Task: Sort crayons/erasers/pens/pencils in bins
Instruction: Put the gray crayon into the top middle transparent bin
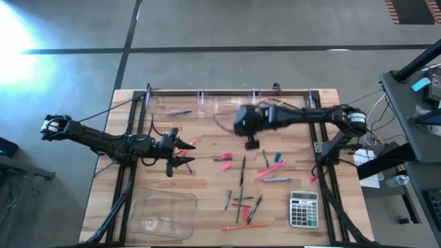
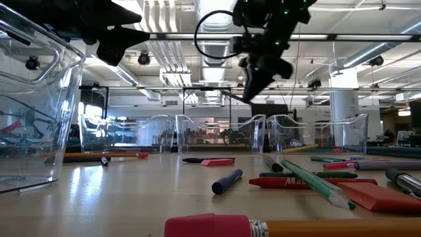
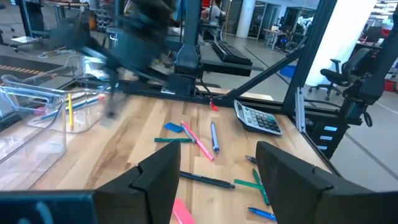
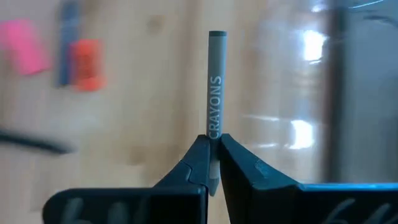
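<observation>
The right gripper [image 4: 211,163] is pinched shut on one end of a grey crayon [image 4: 216,81] whose wrapper reads "CRAYONS"; in the high view it hangs above the middle of the table [image 1: 200,172], near the row of bins [image 1: 227,105]. The crayon looks light, stiff and brittle with a slick paper wrapper, so so short a pinch at its end may let it swivel or slip, and a hold nearer the middle would likely be steadier. The left gripper [image 3: 217,180] waits with fingers wide and empty over the table's left side.
</observation>
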Tool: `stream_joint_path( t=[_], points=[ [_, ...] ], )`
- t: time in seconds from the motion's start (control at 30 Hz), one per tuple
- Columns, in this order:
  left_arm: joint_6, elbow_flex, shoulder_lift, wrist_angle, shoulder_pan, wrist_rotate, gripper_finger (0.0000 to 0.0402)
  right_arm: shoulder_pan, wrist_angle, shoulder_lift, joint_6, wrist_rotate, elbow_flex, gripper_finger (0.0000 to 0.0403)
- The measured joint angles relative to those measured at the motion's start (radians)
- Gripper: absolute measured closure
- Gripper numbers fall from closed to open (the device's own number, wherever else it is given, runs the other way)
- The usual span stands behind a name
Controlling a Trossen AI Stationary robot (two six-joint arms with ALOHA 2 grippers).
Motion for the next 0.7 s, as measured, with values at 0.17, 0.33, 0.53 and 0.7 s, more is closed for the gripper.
stream_joint_path(
  t=[0.17, 0.33, 0.53, 0.7],
  points=[
    [0.000, 0.000, 0.000, 0.000, -0.001, 0.000, 0.0205, -0.167, 0.028, 0.069, -0.100, -0.010, 0.092, 0.0390],
    [0.003, 0.000, 0.000, 0.000, -0.001, 0.000, 0.0205, -0.297, 0.025, 0.166, -0.103, -0.045, 0.172, 0.0390],
    [0.003, 0.000, 0.000, 0.000, -0.001, 0.000, 0.0205, -0.361, 0.002, 0.251, -0.135, -0.091, 0.226, 0.0389],
    [0.003, 0.000, 0.000, -0.001, 0.000, 0.000, 0.0205, -0.367, 0.001, 0.267, -0.157, -0.090, 0.237, 0.0345]
  ],
)
